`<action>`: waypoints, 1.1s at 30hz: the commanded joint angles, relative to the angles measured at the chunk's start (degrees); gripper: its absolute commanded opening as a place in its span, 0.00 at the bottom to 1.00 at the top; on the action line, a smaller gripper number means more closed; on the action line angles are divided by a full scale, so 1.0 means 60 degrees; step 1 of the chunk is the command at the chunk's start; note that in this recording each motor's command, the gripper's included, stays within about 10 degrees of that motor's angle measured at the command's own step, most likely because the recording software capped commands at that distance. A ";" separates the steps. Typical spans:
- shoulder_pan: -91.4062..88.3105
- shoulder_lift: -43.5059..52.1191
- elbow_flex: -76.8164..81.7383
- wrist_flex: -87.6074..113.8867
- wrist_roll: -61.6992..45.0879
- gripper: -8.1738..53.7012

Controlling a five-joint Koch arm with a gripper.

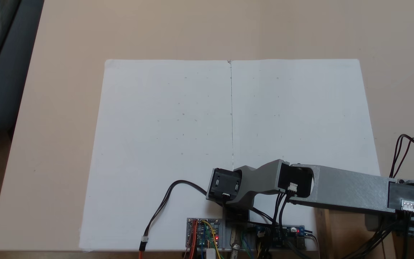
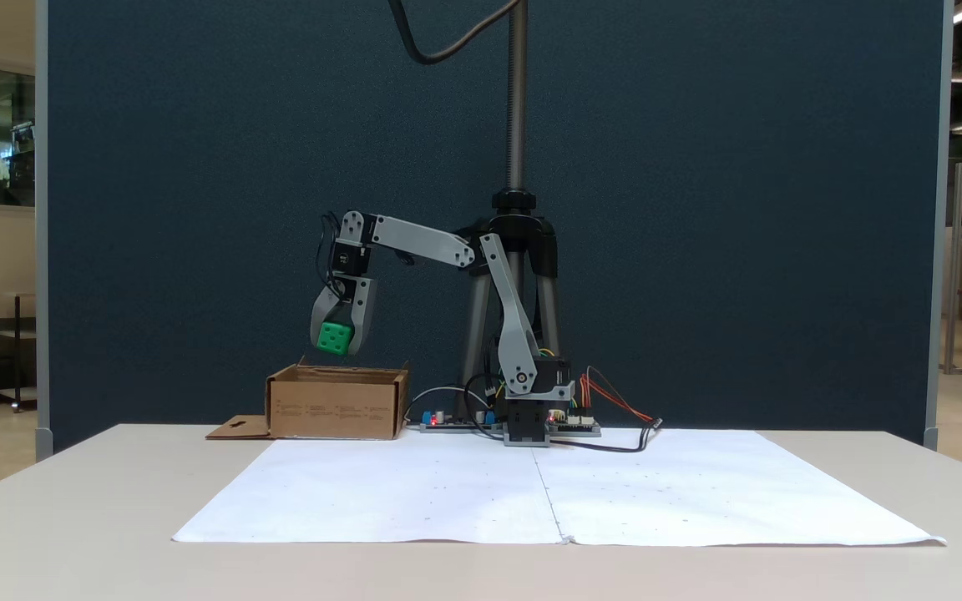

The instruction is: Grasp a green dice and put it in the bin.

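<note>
A pale beige table [image 2: 72,517] carries two white paper sheets [image 2: 548,492] laid edge to edge, with a dark blue partition [image 2: 740,209] standing behind and a lit hallway visible past either end of it. Above the far left of the sheets, the arm's gripper [image 2: 341,344] points downward with its jaws clamped on the green dice [image 2: 335,337], which hangs in the air just above the open top of the bin [image 2: 337,405]. The bin, a brown cardboard box, sits on the table with its flap lying flat to the left in that fixed view. A black tripod [image 2: 516,250] rises behind the arm's base [image 2: 529,417], and circuit boards [image 1: 204,233] with coloured wires lie beside the base. In a fixed view from above, the grey arm [image 1: 336,187] reaches toward the right edge, cables [image 1: 164,201] trailing over the paper.
</note>
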 commanded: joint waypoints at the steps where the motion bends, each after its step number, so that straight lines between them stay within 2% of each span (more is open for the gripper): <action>1: 0.0220 0.0381 -0.0029 -0.0381 -0.0820 0.68; 4: 0.0220 0.0381 -0.0029 -0.0381 -0.0820 0.86; 17: -0.0557 0.0776 -0.0308 -0.0410 -0.0718 0.82; 23: -0.3149 0.1318 -0.1523 -0.0571 0.1084 0.83; 27: -0.5171 0.1685 -0.1567 -0.2560 0.2197 0.83; 33: -0.8115 0.2036 -0.1567 -0.3955 0.2183 0.83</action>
